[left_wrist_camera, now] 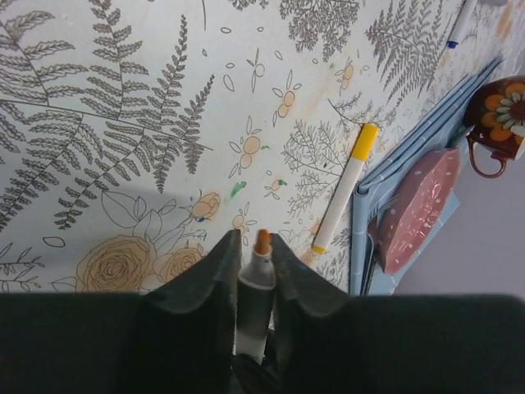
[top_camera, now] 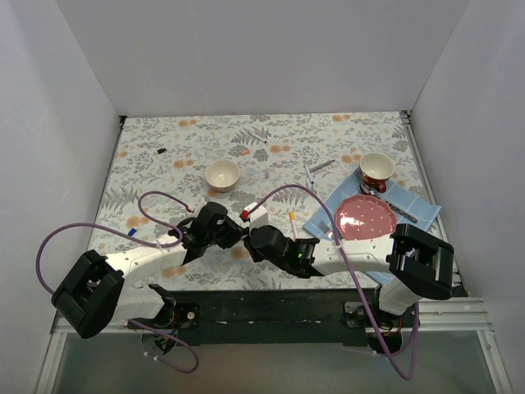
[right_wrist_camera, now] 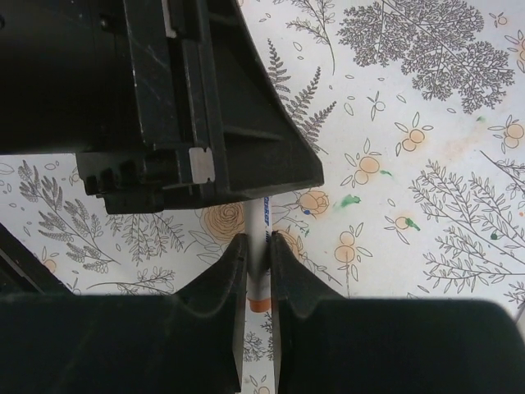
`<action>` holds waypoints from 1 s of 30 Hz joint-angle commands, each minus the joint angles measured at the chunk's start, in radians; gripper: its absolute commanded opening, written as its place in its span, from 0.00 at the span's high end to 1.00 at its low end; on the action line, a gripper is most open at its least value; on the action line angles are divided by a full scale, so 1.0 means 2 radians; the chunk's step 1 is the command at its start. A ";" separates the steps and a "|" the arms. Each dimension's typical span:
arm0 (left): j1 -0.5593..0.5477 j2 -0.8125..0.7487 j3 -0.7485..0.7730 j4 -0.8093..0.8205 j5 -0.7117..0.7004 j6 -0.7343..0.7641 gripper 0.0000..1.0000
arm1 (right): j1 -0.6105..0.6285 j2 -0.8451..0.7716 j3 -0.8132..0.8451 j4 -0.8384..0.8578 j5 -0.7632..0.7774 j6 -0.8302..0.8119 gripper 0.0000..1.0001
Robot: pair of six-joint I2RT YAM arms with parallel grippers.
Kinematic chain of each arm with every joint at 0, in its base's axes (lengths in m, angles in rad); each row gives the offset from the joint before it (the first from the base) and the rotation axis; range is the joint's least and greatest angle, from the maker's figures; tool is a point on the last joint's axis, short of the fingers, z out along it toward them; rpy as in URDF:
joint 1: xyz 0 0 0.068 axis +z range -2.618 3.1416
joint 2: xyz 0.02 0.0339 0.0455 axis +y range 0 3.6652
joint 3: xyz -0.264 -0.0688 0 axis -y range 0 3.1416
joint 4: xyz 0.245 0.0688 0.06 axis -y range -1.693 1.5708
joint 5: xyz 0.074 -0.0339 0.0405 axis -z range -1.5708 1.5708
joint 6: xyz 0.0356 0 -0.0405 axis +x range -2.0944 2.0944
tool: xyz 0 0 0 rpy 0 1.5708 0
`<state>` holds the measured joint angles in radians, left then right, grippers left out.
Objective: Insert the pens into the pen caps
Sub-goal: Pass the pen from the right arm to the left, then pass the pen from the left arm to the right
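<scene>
An uncapped orange-tipped pen (left_wrist_camera: 261, 264) sits lengthwise between the jaws of my left gripper (left_wrist_camera: 254, 238), which is shut on it. Its orange tip pokes out past the fingertips, above the cloth. My right gripper (right_wrist_camera: 258, 240) is shut on a white pen barrel with an orange end band (right_wrist_camera: 259, 302). That barrel runs up under the left gripper's body (right_wrist_camera: 172, 98). Both grippers meet over the near middle of the cloth (top_camera: 243, 235). A yellow-ended pen (left_wrist_camera: 344, 189) lies free by the blue mat. A black cap (top_camera: 162, 151) and a pink cap (top_camera: 244, 153) lie far back.
A cream bowl (top_camera: 222, 174) stands behind the grippers. At the right, a blue mat (top_camera: 414, 205) carries a pink plate (top_camera: 366, 217) and metal cutlery (top_camera: 392, 199), with a flowered mug (top_camera: 376, 170) behind. Another pen (top_camera: 321, 167) lies near the mug. White walls enclose the table.
</scene>
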<state>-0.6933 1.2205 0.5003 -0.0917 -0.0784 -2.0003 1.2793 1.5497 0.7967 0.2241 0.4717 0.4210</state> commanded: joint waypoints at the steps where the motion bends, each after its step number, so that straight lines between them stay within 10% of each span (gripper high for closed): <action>1: -0.002 -0.014 -0.010 0.024 0.010 -0.011 1.00 | 0.001 0.005 0.022 0.007 0.005 -0.001 0.99; 5: -0.002 -0.030 -0.012 0.027 0.010 0.015 1.00 | 0.000 -0.023 0.006 -0.012 -0.028 0.006 0.93; 12: -0.002 -0.079 -0.023 0.109 0.080 0.151 1.00 | -0.031 -0.150 -0.056 -0.043 -0.156 0.015 0.36; 20: -0.003 -0.107 -0.063 0.271 0.233 0.209 1.00 | -0.094 -0.236 -0.090 0.007 -0.316 0.049 0.36; 30: -0.017 -0.123 -0.082 0.351 0.242 0.200 1.00 | -0.101 -0.220 -0.088 0.052 -0.342 0.082 0.40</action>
<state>-0.7136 1.0096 0.3580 0.5106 0.3729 -1.6215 1.0801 1.1015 0.6243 0.2379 -0.1688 0.5446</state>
